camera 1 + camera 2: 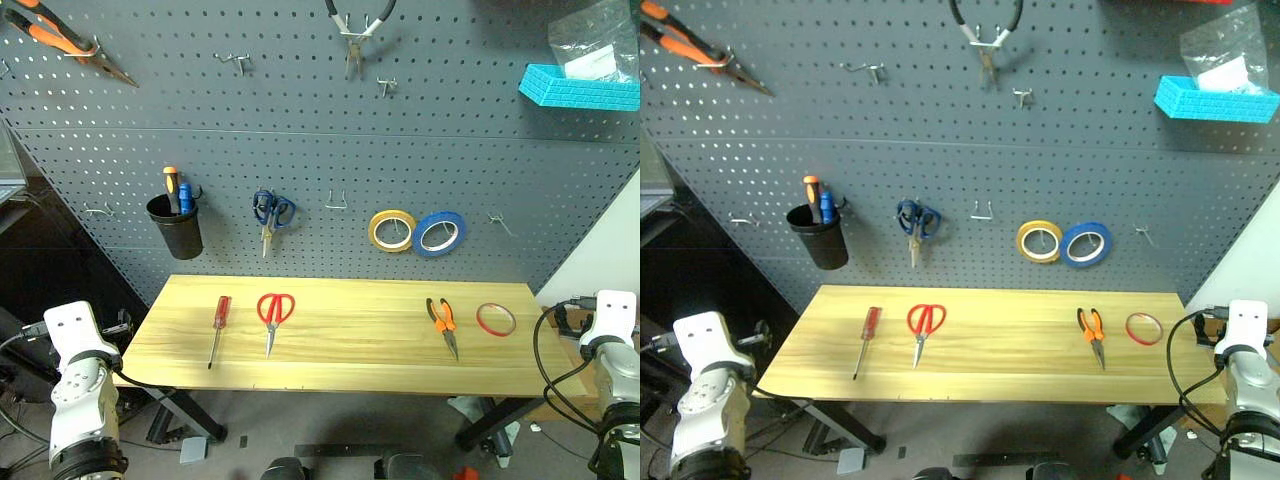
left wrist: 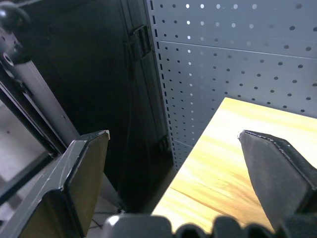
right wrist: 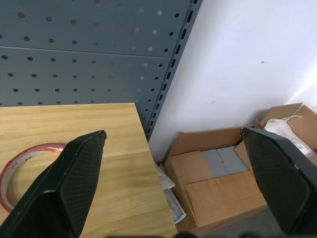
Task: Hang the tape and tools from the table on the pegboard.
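On the light wooden table [image 1: 350, 362] lie, from left to right, a red-handled screwdriver [image 1: 218, 325], red scissors [image 1: 273, 315], orange-and-black pliers [image 1: 443, 322] and the thin red tape ring [image 1: 495, 319]. Behind it rises the dark grey pegboard [image 1: 320, 130]. My left gripper [image 2: 173, 163] is open beyond the table's left end, holding nothing. Off the table's right end my right gripper [image 3: 173, 168] is open too, with the tape [image 3: 37, 147] just beside its left finger, apart from it.
The pegboard carries a black cup of tools [image 1: 176, 222], blue scissors [image 1: 271, 212], a yellow roll [image 1: 392, 230], a blue roll [image 1: 438, 232], pliers [image 1: 60, 38] at top left, a blue tray [image 1: 580, 88] and bare hooks [image 1: 337, 203]. Cardboard boxes [image 3: 223, 168] lie on the floor right of the table.
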Motion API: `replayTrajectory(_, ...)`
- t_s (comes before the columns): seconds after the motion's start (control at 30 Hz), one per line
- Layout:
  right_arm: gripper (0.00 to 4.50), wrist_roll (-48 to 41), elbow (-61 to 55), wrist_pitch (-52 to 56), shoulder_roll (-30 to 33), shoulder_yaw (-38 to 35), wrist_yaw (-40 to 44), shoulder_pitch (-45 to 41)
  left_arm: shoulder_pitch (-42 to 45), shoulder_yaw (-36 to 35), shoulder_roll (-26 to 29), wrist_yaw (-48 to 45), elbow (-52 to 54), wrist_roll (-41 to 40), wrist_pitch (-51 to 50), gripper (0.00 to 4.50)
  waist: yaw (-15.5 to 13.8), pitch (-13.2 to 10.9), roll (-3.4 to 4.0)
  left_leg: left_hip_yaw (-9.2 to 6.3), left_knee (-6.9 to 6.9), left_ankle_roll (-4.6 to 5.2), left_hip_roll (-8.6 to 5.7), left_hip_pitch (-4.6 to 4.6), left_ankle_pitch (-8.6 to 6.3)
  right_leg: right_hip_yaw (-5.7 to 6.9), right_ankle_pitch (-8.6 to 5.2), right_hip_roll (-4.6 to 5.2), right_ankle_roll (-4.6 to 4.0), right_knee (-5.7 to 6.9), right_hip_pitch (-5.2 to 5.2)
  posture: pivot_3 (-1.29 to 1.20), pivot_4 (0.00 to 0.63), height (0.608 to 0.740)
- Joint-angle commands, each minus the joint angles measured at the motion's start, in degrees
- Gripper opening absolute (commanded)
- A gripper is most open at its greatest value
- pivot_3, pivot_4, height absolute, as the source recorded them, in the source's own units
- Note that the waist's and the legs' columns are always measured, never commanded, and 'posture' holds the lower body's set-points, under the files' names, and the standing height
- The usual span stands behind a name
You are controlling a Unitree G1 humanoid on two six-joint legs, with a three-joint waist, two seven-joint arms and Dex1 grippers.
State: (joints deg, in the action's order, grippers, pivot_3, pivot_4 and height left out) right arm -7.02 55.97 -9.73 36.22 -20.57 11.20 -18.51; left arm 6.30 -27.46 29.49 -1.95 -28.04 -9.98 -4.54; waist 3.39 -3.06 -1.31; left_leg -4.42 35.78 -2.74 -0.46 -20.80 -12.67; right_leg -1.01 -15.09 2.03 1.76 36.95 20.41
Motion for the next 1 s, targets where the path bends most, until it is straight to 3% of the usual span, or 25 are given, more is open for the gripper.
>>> replayTrajectory(0.03,4.5,-0.6,-0.4,-1.0,1.6,-0.8,0.0,-1.0,0.6,0.6,1.3,-0.2,1.1,1.4,2.1,4.48,0.0,0.0,0.01,0.0,0.0,0.0,0.0,-0.01,0.0,0.0,0.0,0.0,0.0,0.0,0.0,-0.03,0.0,0.74)
replayTrajectory(0.3,4.5,-0.8,-0.6,-0.6,1.6,-0.9,0.5,-0.6,0.9,0.1,1.6,0.8,0.9,2.0,0.7,4.48,0.0,0.0,0.02,0.01,-0.03,0.0,0.01,-0.01,0.0,-0.01,0.0,0.0,0.0,0.0,0.04,-0.04,0.0,0.74)
replayTrajectory(0.57,4.5,0.0,-3.5,0.5,1.8,1.2,4.4,0.7,0.4,-0.6,0.3,2.0,5.1,0.2,-6.9,4.48,0.0,-0.1,0.02,0.01,-0.03,0.0,0.02,-0.02,0.0,-0.01,-0.01,0.01,0.0,-0.01,0.05,-0.05,0.005,0.74)
replayTrajectory(0.67,4.5,1.0,-9.4,0.5,1.6,4.0,8.8,2.7,0.5,1.7,-0.8,3.1,9.0,1.4,-10.5,4.48,0.1,-0.5,0.09,0.0,-0.03,0.0,0.05,-0.03,-0.01,-0.01,-0.01,0.02,0.01,0.0,0.05,-0.05,0.032,0.74)
replayTrajectory(0.87,4.5,1.2,-20.5,7.4,1.8,7.2,13.9,3.9,0.7,12.2,-0.6,-5.6,21.0,3.5,-15.9,4.48,0.0,-2.8,0.26,0.02,0.03,0.0,0.1,-0.1,0.0,-0.08,0.0,0.03,0.01,0.03,0.11,-0.07,0.097,0.74)
replayTrajectory(1.0,4.5,1.9,-19.3,12.0,3.5,9.3,17.3,0.0,2.9,20.6,0.9,-16.7,29.3,0.4,-22.6,4.48,-0.1,-4.4,0.25,0.06,-0.05,0.0,0.09,-0.17,-0.01,-0.09,-0.01,0.02,0.02,0.01,0.2,-0.09,0.173,0.74)
